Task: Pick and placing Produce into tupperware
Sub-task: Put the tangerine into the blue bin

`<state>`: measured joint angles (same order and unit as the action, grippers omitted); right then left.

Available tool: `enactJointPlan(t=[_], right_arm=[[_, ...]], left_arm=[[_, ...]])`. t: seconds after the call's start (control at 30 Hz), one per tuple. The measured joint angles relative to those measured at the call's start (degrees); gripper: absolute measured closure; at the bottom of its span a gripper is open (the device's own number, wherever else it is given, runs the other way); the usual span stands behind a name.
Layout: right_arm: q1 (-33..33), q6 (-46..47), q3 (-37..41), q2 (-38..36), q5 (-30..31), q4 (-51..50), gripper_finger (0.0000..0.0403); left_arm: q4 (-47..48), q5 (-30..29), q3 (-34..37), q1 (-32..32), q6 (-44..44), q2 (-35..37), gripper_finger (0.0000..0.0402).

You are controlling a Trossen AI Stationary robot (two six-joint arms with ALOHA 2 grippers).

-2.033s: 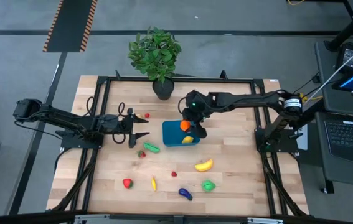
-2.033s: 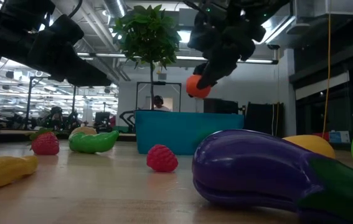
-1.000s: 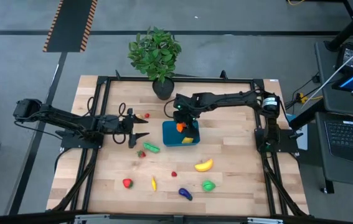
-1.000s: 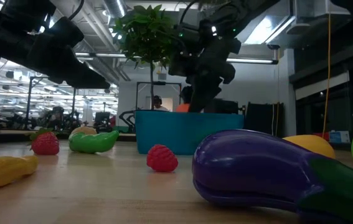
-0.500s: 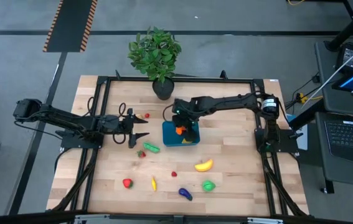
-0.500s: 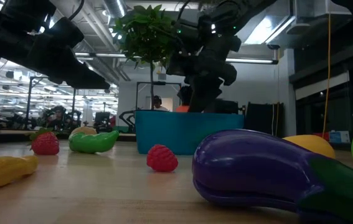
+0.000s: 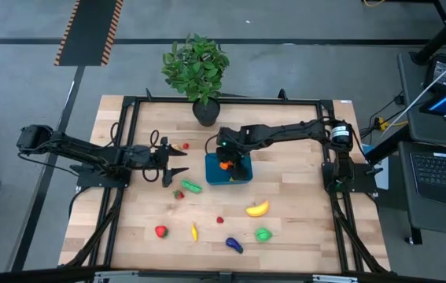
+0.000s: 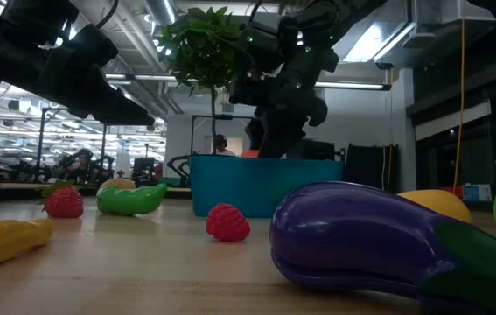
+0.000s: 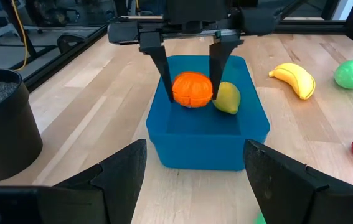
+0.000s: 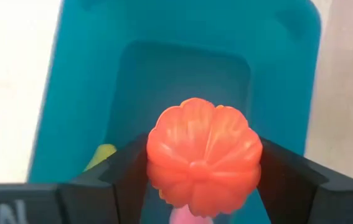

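Over the tupperware mid-table, the right gripper clamps an orange low inside it beside a yellow fruit, while the left gripper, fingers apart, waits nearby.

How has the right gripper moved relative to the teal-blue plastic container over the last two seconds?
Yes. The right gripper, shut on the ribbed orange toy fruit, has shifted from the teal-blue plastic container's right side toward its middle and lowered into it.
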<state>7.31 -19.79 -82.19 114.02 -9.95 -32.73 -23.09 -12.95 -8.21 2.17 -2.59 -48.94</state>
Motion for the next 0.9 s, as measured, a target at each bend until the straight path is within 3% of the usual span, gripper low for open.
enactJointPlan(t=[0.9], right_arm=[[-0.72, 0.56, 0.09, 1.95, 2.44, 1.21, 0.0145]], left_arm=[[0.50, 0.00, 0.02, 0.04, -0.33, -0.01, 0.0140]])
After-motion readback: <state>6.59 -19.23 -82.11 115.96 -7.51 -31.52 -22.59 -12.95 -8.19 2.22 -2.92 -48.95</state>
